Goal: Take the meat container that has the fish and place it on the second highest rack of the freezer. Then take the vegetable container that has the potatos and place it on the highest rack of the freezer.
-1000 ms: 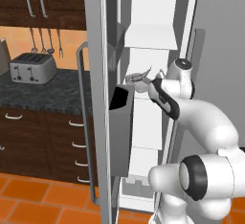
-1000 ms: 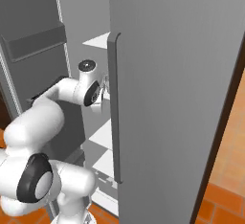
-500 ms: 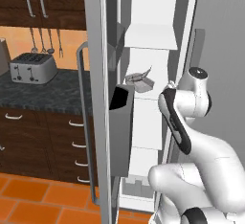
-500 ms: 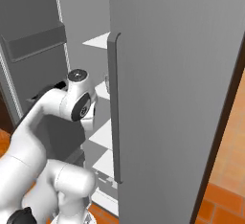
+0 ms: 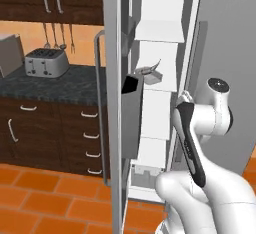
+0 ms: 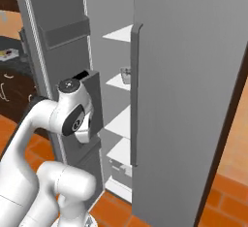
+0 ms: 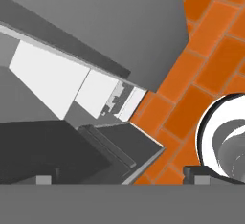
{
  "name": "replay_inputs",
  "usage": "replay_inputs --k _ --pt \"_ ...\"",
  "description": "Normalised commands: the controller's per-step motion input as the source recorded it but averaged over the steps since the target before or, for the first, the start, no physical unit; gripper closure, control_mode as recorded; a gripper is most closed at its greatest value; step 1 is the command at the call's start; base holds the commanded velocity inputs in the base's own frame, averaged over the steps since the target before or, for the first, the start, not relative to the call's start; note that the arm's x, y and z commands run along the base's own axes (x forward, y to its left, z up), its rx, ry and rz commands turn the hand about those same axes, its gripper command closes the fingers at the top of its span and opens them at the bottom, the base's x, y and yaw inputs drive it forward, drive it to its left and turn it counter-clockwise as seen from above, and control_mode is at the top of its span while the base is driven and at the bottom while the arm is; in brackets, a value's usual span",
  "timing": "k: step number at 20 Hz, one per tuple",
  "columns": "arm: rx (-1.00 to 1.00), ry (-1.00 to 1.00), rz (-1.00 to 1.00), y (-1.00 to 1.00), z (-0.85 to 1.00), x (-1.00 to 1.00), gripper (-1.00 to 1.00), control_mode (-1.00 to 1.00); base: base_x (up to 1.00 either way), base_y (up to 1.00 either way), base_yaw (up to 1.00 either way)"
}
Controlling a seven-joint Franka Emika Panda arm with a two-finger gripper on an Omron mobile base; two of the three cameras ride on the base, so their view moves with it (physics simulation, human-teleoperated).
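No legible writing on freezer [image 6: 184, 75]

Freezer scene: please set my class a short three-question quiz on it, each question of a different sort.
1. True or false: the freezer stands with its door open.
2. Which appliance sits on the counter to the left of the freezer? A) toaster B) kettle C) microwave
3. Short answer: are the fingers holding anything?

Key: 1 true. 2 A. 3 No, they are spread apart and empty.
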Motion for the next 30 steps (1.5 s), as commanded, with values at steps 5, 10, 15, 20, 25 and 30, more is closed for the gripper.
replay_inputs --k 5,10,15,20,25,30 --pt "0.0 0.0 0.0 0.0 0.0 0.0 -1.0 1.0 -0.64 0.44 0.46" --pt "0.0 0.0 0.0 0.0 0.0 0.0 -1.0 1.0 -0.62 -0.95 0.26" --pt "0.0 0.0 0.0 0.0 0.0 0.0 -1.0 1.0 -0.77 -0.9 0.27" --pt "0.0 0.0 0.0 0.0 0.0 0.0 -1.0 1.0 -0.5 0.06 0.74" --pt "0.0 0.0 0.0 0.0 0.0 0.0 -1.0 1.0 0.0 0.2 0.97" --pt "0.0 0.0 0.0 0.0 0.0 0.0 -1.0 1.0 0.06 0.35 0.89"
